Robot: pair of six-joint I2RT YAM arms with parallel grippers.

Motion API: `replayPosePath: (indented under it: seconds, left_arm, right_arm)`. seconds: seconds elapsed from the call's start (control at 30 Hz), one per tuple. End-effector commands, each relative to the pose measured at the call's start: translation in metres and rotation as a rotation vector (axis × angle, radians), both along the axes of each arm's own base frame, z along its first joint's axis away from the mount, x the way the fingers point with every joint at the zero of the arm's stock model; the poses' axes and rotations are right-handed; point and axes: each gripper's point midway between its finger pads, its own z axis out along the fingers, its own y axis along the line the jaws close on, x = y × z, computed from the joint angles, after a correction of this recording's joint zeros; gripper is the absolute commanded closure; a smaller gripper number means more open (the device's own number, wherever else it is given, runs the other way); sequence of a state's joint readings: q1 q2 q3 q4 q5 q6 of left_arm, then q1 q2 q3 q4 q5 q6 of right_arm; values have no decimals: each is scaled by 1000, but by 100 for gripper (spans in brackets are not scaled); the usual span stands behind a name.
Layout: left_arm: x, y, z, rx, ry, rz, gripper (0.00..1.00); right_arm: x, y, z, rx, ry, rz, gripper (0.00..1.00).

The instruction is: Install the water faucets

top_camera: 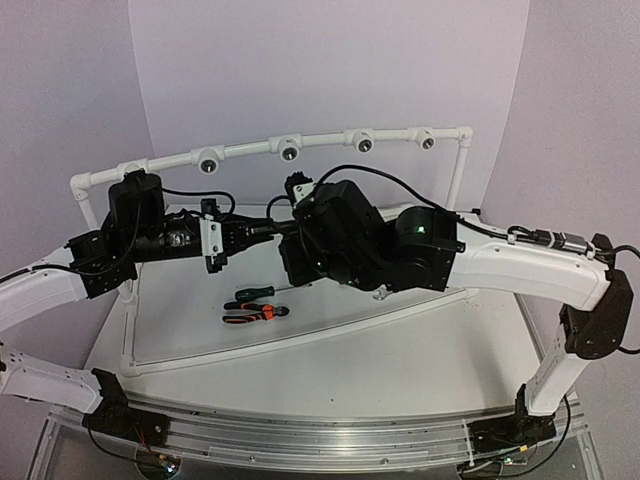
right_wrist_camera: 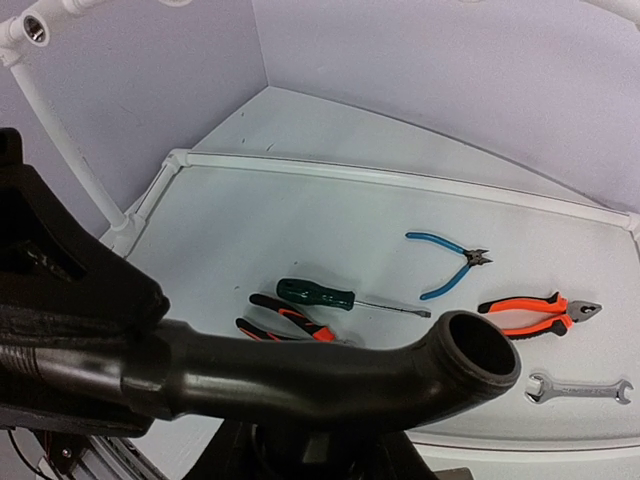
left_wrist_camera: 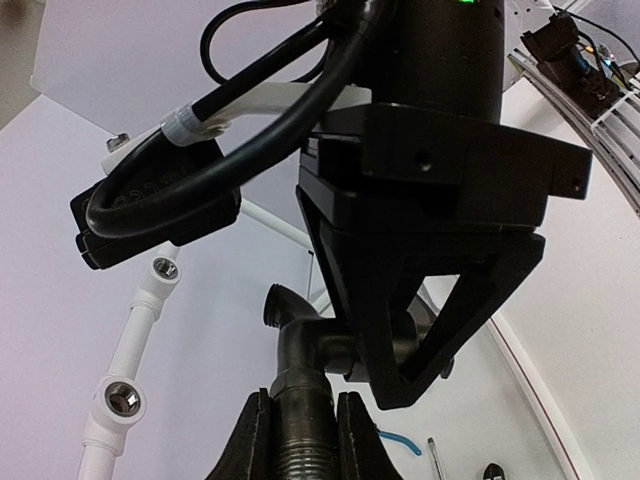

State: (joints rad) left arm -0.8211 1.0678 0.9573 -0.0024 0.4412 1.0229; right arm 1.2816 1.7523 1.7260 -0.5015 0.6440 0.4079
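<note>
Pale lilac walls enclose a white counter (top_camera: 400, 350) bordered by a white pipe frame (top_camera: 462, 170). Its rear rail carries a row of tee fittings (top_camera: 289, 150).

**Location of part:** the water faucet (left_wrist_camera: 300, 350) is held in the air between the two arms, above the counter's middle and well short of the rear rail.

**Jaws:** the left gripper (left_wrist_camera: 305, 440) has its jaws closed on the faucet's threaded stem. The right gripper (left_wrist_camera: 405, 360) has its jaws opening at the faucet body, just beyond the left jaws.

**Orientation:** the long axis lies roughly level, running left to right between the grippers. The threaded end sits in the left jaws. The curved spout (right_wrist_camera: 480, 352) is at the right gripper's end, its mouth turned up and away.

**Step in hand:** judged to be a transfer or regrasp between the arms; no fitting is engaged yet.

**Next move:** one pair of jaws should release. The thread is covered by the left jaws, so it likely needs freeing, then aiming at a tee opening.

**Also present:** a screwdriver (right_wrist_camera: 318, 295), orange-handled pliers (right_wrist_camera: 535, 312), blue-handled cutters (right_wrist_camera: 445, 262) and a wrench (right_wrist_camera: 578, 387) lie on the counter below.
</note>
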Motion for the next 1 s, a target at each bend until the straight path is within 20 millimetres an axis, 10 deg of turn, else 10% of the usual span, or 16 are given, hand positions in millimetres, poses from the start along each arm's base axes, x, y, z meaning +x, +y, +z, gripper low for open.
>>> replayPosePath:
  seconds: [0.0, 0.07, 0.3, 0.5, 0.97]
  left_arm:
    - [-13, 4, 30, -106, -101, -37, 100]
    - [-13, 5, 43, -146, -123, -37, 100]
    - [-44, 3, 71, -175, -81, -200, 100]
    - [-73, 4, 86, -161, -66, -360, 100]
    - [-100, 4, 95, -177, -314, -540, 100]
  right_arm:
    - [-12, 11, 36, 52, -51, 117, 24]
    - [-18, 4, 48, 51, -74, 158, 2]
    - [-59, -34, 106, 138, -175, 384, 2]
    - [-89, -54, 116, 195, -186, 553, 2]
    - [-113, -22, 141, 408, -73, 800, 4]
